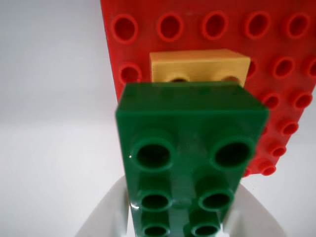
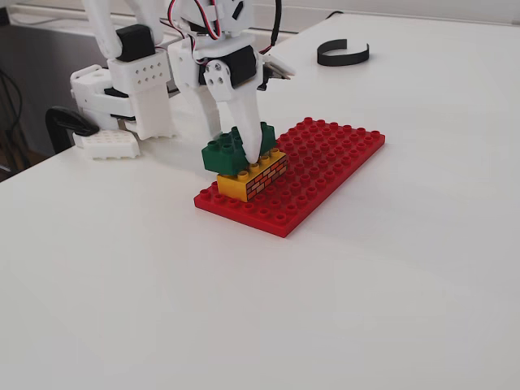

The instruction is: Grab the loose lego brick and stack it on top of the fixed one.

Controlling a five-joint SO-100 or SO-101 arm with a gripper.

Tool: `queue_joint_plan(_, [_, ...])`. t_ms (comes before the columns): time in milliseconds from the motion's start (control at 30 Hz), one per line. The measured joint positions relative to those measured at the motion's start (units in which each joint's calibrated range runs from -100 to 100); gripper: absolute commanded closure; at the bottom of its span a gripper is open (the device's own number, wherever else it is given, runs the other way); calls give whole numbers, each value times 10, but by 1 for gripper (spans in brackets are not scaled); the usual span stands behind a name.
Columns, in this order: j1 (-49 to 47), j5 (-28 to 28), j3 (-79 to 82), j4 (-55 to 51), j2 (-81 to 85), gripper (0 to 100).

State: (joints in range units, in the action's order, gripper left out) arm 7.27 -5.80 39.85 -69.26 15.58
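Pinching the loose lego brick (image 2: 231,149) by its long sides, the pincer (image 2: 253,154) holds this light, stiff, slick piece tilted over the fixed one (image 2: 253,176), near the surface's (image 2: 366,268) back-left corner in the fixed view.

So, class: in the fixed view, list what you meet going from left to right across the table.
Black clamp at the table edge → white arm base → dark green brick held in the gripper over the yellow brick → red baseplate → black curved strip.

The arm (image 2: 162,57) is white printed plastic with black servo blocks, thin red and white cables near the top, small screws, and tapered white fingers (image 2: 248,122).
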Motion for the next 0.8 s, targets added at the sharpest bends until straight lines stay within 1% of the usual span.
queue_joint_plan(500, [1,0,-14,3,0,96])
queue_joint_plan(800, [1,0,-50,2,-63,96])
